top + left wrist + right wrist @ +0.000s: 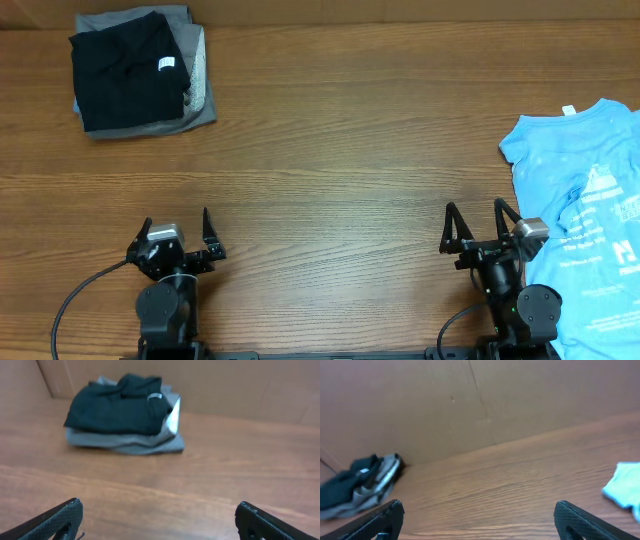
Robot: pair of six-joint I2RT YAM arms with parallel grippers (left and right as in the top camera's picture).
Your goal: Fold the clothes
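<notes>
The blue T-shirt [560,150] lies rumpled at the right edge of the surface [330,150], just beside the right end effector [475,210] — light, limp cloth, probably best pinched at shoulders or hem. Both it and the left end effector [177,220] gape empty — the black garment [125,70] sits folded on the grey garment [205,100], well apart.

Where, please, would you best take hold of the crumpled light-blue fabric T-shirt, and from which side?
The light-blue fabric T-shirt lies spread fairly flat, its right part out of the overhead view. I would pinch its wrinkled left edge, coming down from above on that side with the open right gripper, which stands close beside it.
</notes>
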